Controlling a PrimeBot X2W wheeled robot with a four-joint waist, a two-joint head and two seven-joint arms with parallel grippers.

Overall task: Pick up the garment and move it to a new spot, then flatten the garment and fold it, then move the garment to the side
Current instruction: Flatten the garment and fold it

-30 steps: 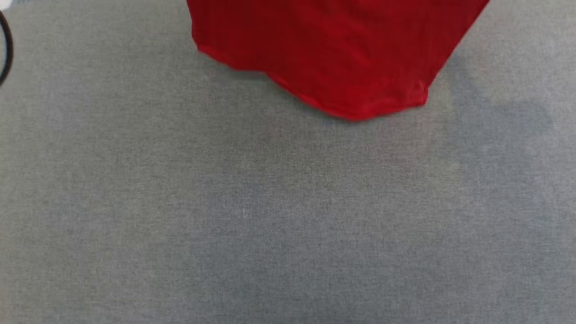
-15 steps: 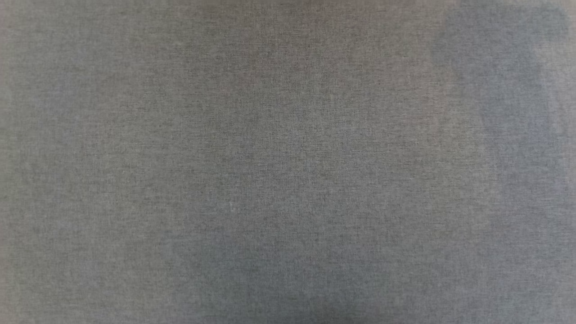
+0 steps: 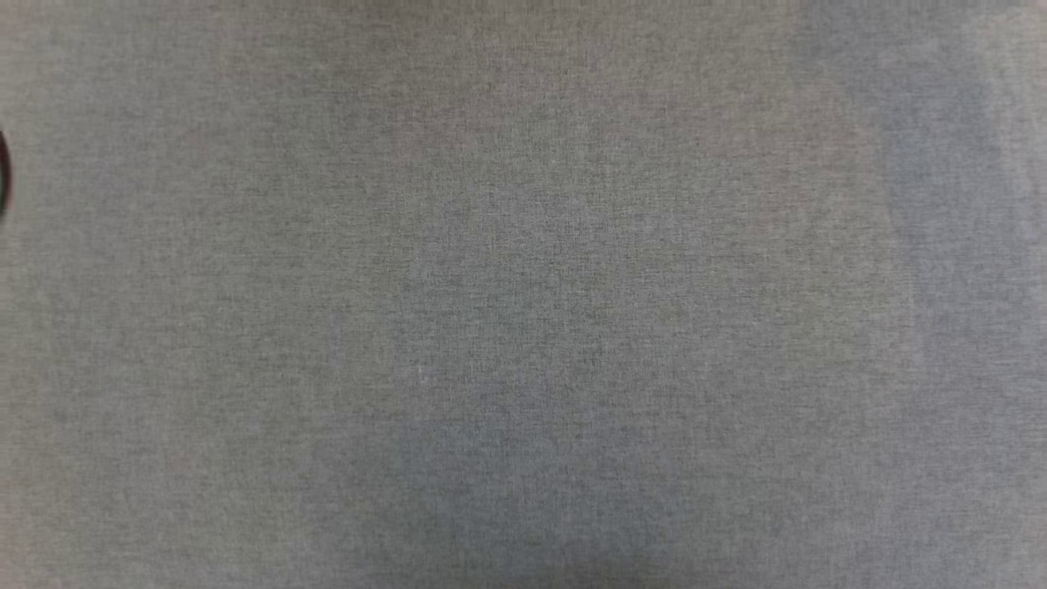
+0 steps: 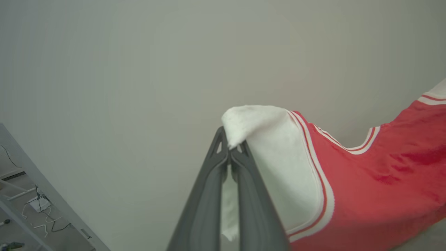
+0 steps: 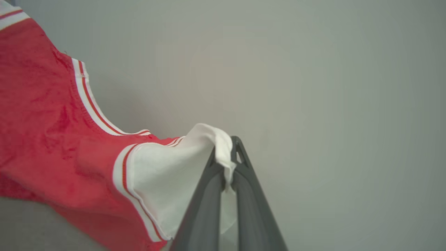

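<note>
The garment (image 4: 366, 181) is a red jersey with white sleeves and red-white striped trim. It hangs stretched between my two grippers in front of a pale wall. In the left wrist view my left gripper (image 4: 230, 151) is shut on the tip of one white sleeve (image 4: 278, 167), and the red body runs off to the right. My right gripper (image 5: 228, 164) is shut on the other white sleeve (image 5: 163, 184) in the right wrist view, where the garment (image 5: 45, 139) sags away to the left. The neckline trim dips between the sleeves. The print is hidden.
The head view looks down on a grey cloth surface (image 3: 523, 327) with soft shadows at the right. A dark curved edge (image 3: 3, 176) pokes in at its left border. Floor with loose cables (image 4: 38, 209) lies at the left wrist view's lower left.
The garment's red hem, at the top of the head view a second ago, has gone out of that view. The dark arc at the left edge sits lower.
</note>
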